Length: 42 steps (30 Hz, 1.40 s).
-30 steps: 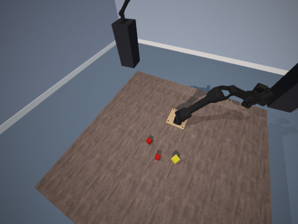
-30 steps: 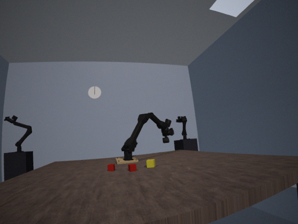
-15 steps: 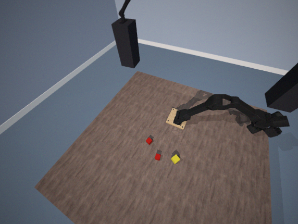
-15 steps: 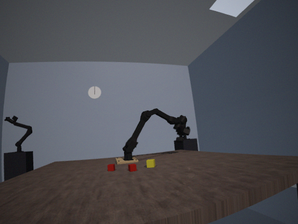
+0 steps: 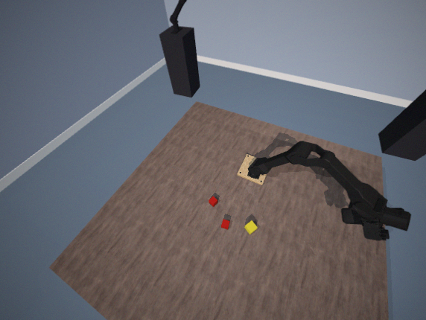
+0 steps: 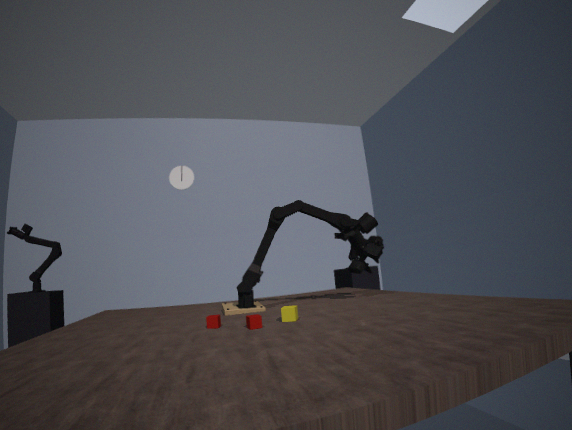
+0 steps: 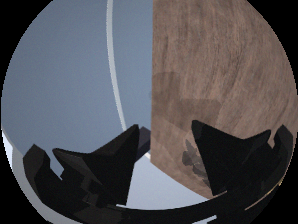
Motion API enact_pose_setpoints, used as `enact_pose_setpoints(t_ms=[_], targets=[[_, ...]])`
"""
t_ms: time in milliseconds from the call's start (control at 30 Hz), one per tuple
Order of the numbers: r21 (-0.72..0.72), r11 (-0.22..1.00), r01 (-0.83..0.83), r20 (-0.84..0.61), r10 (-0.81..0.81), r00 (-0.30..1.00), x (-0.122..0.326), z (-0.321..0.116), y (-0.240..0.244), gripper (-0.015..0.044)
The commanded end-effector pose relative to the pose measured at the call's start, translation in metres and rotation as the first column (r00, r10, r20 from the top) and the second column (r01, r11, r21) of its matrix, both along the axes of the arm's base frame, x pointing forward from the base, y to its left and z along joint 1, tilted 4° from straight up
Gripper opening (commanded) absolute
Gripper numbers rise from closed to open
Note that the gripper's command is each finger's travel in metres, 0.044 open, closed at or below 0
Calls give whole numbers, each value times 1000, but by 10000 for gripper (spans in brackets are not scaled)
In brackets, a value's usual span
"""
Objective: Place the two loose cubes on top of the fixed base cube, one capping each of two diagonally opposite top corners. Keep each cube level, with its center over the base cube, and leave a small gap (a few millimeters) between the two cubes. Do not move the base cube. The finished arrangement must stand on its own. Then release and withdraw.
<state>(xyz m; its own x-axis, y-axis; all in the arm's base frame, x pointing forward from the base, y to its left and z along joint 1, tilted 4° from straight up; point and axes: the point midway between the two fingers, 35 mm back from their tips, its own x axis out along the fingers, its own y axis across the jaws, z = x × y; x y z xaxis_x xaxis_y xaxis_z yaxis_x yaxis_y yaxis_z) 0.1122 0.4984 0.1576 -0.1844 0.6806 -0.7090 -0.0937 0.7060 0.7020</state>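
Nothing is stacked yet: both red cubes (image 5: 213, 201) (image 5: 225, 223) are sitting beside the yellow cube (image 5: 251, 227) on the counter (image 5: 149, 238), while the gripper (image 5: 377, 234) is hanging partly open and empty (well apart from them).

End effector (image 5: 377, 234) too dark to separate fingers, top view. Tabletop (image 5: 156, 260) cut off along bottom edge. Cubes hidden from wrist view.

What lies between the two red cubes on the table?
Only bare wood table separates the left red cube from the right red cube, seen in the top view.
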Motion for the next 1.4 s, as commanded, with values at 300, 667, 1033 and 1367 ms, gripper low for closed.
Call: enact_pose_setpoints(t_ms=[300, 667, 1033, 1367], targets=[[-167, 896, 411, 13, -415, 910, 150, -1, -110, 265], [-303, 670, 678, 41, -701, 711, 229, -1, -236, 265], [-431, 364, 826, 81, -896, 438, 257, 2, -372, 265], [-538, 67, 840, 124, -980, 158, 238, 7, -488, 265]])
